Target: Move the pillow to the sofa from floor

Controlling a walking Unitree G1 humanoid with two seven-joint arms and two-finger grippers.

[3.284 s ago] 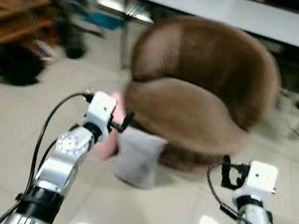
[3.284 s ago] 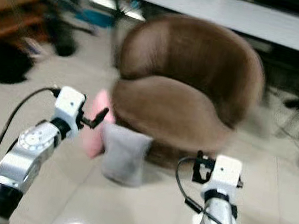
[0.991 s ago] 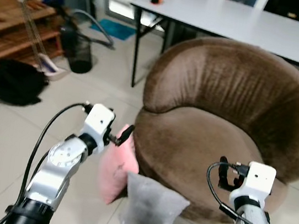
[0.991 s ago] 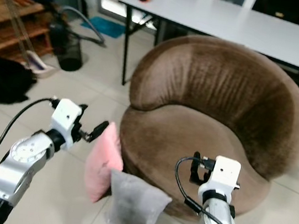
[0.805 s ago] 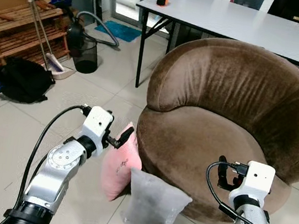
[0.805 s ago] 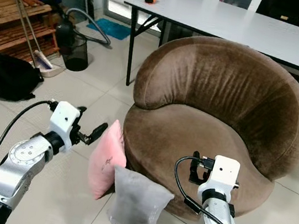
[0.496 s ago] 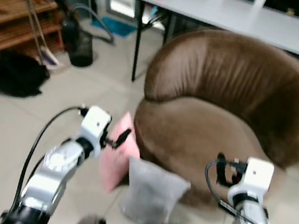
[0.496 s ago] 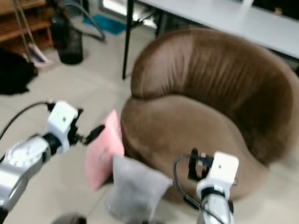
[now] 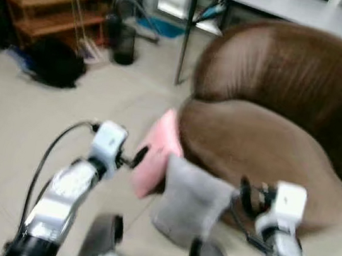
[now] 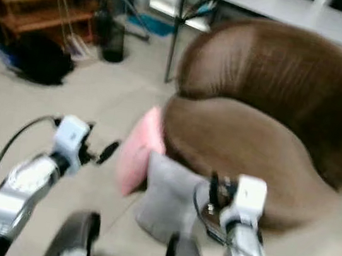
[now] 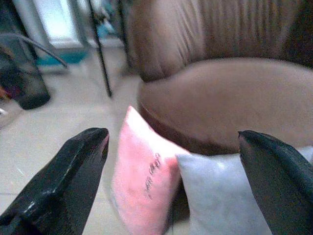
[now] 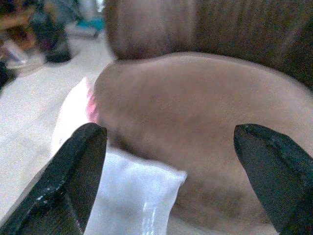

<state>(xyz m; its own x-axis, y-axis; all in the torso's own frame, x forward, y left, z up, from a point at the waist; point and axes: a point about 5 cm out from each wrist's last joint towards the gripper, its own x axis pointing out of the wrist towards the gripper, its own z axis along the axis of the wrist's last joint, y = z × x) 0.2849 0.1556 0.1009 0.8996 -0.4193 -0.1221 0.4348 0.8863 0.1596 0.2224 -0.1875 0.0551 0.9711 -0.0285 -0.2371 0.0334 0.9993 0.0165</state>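
Observation:
A pink pillow [image 9: 158, 153] and a grey pillow [image 9: 189, 200] stand on the floor, leaning against the front of the round brown sofa [image 9: 274, 117]. My left gripper [image 9: 136, 157] is raised just left of the pink pillow, apart from it. In the left wrist view it [image 11: 172, 136] is open, with the pink pillow [image 11: 144, 181] and grey pillow [image 11: 225, 196] ahead between its fingers. My right gripper [image 9: 247, 196] hovers by the grey pillow's right edge, over the sofa's front. It [image 12: 168, 129] is open and holds nothing. The head views are blurred.
A white table [image 9: 302, 9] stands behind the sofa. At the far left are a wooden rack [image 9: 48, 2], a black bag [image 9: 52, 63] and a dark bin [image 9: 125, 39]. Open tiled floor [image 9: 11, 131] lies to the left. My knees show in front of the pillows.
The whole picture has shifted and blurred: the camera has come closer and tipped down, so sofa and pillows look larger and my knees show. Both grippers stay open and empty.

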